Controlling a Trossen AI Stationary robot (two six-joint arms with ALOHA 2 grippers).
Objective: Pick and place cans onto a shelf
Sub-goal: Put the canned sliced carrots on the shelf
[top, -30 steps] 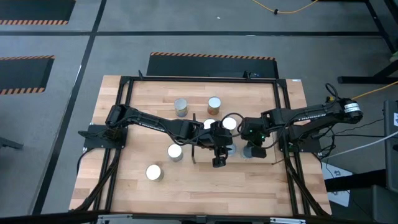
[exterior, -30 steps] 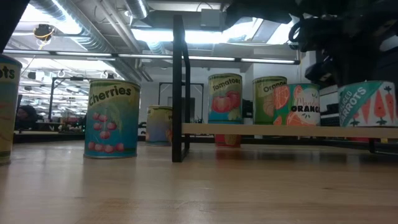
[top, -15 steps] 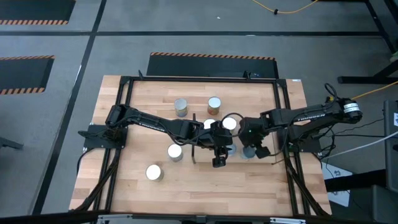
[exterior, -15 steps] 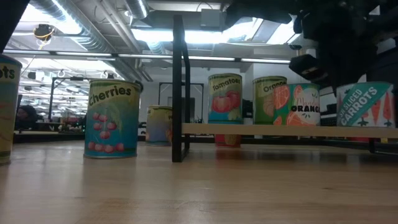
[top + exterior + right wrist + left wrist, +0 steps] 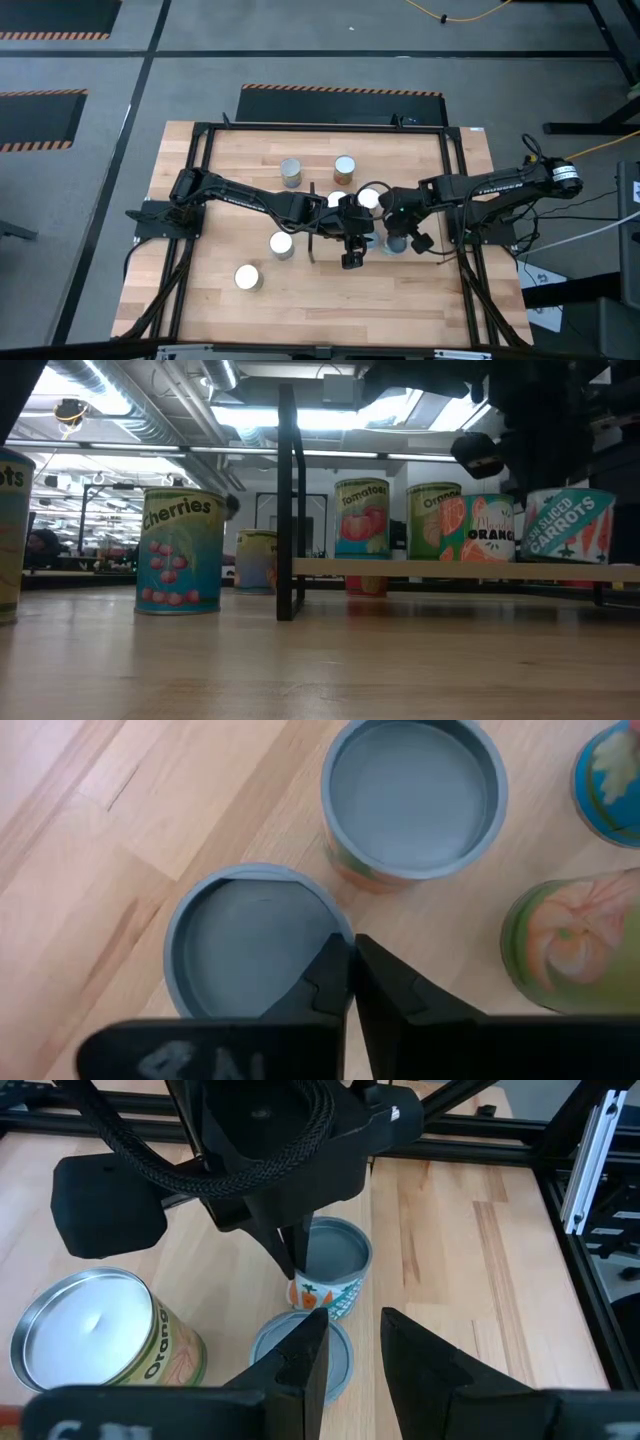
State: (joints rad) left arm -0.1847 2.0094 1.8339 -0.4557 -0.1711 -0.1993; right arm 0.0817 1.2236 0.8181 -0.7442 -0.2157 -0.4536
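In the high view the two dark arms meet over the middle of the pale wooden tabletop (image 5: 300, 300) and cover most of the shelf (image 5: 460, 568), a light-wood board with a thin dark upright panel (image 5: 288, 500). How many cans stand on it cannot be counted from above. In the low view the left edge cuts off a pale can (image 5: 10, 535), and a dim pale can (image 5: 257, 560) far behind the upright is hard to read. The blue-and-white "Cherries" can (image 5: 180, 550) stands on the table, off the shelf. Behind it lies a long room with ceiling pipes and strip lights. On the board stand the "Tomatoes" can (image 5: 362, 520), an orange-labelled can (image 5: 433, 520) and a white "Orange" can (image 5: 487, 528). The teal sliced-carrots can (image 5: 570, 525) stands tilted on the board's far end. The right gripper (image 5: 347, 955) reaches in from the right, its fingers pressed together on the rim of that can's grey-blue top (image 5: 240, 950). The left gripper (image 5: 355, 1345) points down beside it. Its fingers are slightly apart with bare wood between them, over another pale-blue lid (image 5: 300, 1360).
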